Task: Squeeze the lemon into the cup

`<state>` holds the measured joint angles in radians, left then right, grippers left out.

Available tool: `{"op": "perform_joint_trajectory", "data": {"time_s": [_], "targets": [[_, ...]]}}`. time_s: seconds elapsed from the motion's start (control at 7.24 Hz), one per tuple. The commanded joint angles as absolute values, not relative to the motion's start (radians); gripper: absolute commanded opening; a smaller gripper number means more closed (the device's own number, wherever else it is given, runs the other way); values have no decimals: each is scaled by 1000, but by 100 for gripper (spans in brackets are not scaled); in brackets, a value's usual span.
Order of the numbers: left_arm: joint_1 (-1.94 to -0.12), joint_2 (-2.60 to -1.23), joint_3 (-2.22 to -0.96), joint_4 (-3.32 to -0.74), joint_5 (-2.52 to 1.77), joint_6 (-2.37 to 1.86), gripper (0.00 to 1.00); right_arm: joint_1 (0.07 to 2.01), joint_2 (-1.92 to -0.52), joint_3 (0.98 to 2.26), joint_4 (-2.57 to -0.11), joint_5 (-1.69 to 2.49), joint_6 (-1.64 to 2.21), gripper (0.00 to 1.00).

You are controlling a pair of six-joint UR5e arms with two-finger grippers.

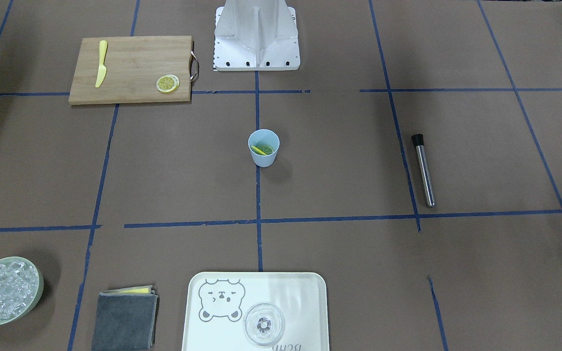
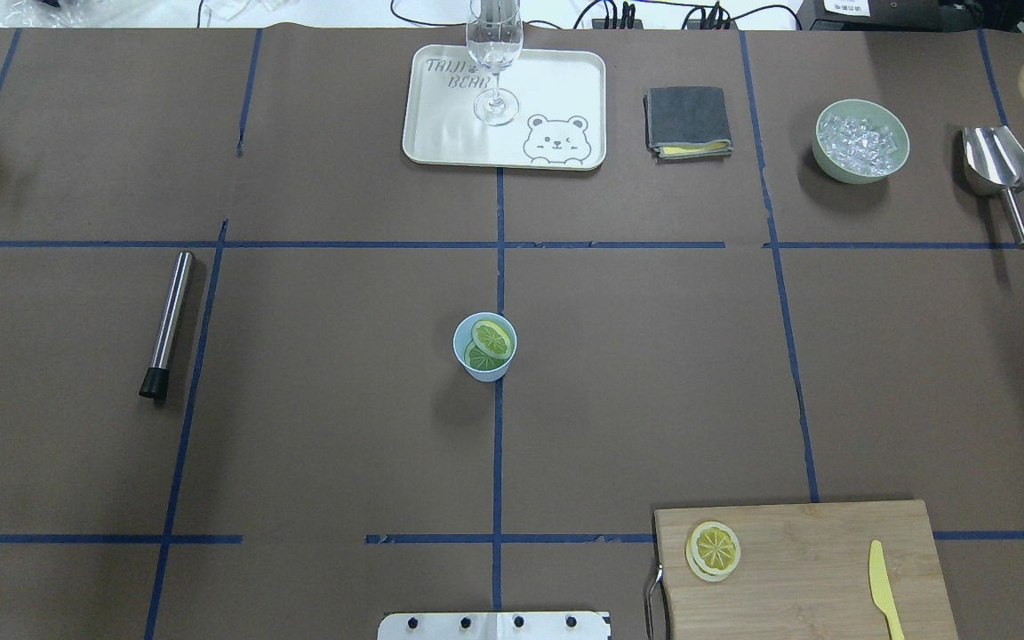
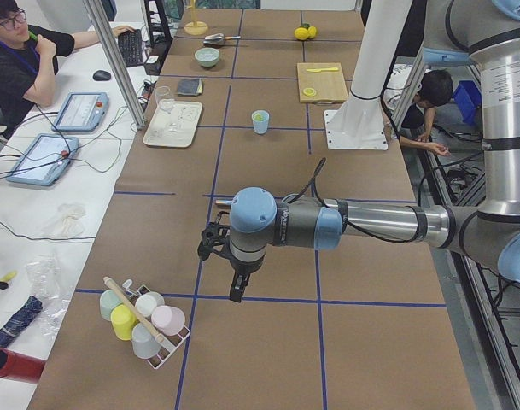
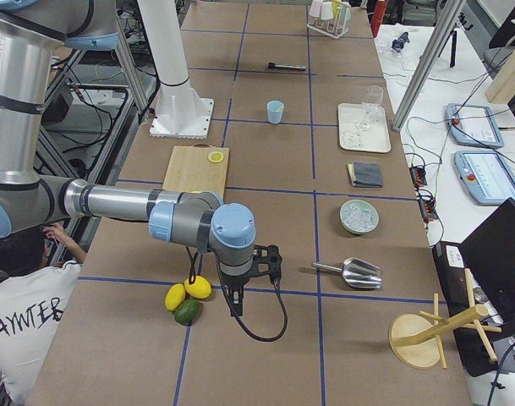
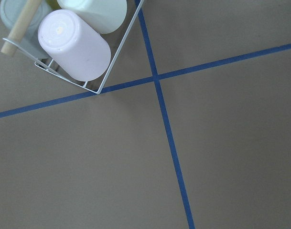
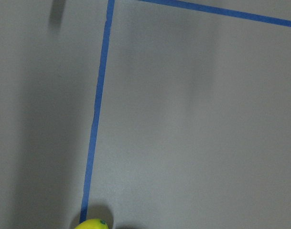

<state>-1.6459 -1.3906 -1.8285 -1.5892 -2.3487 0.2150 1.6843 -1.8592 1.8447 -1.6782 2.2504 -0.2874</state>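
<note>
Bamboo is carrying the spare fruit: two stacked lemon slices point(image 2: 714, 550) are lying flat near the handle end of the cutting board point(image 2: 814, 569), well apart from the yellow knife point(image 2: 884, 588). At the table's middle the light-blue cup point(image 2: 484, 374) is standing upright, holding one green slice point(image 2: 492, 338) that is leaning over another green slice point(image 2: 477, 359). Both arms are hanging far off at opposite table ends. The left gripper point(image 3: 235, 286) is pointing down near some pastel cups point(image 3: 167, 318), and the right gripper point(image 4: 237, 304) is pointing down beside whole lemons point(image 4: 198, 288). Whether either is parted or pinched I cannot tell. Judging from this, the thin slices lying flush on the board are inviting a missed pinch or fingers scraping the wood. The light cup is also risking a tip or a slide if a gripper is bearing on its rim off-centre while squeezing.
</note>
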Motion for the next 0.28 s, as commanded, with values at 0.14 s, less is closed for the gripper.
{"op": "perform_joint_trajectory", "data": {"time_s": [0.14], "targets": [[-1647, -1388, -1827, -1588, -2349, 215, 100, 1684, -1859, 1844, -1678, 2250, -287, 100]]}}
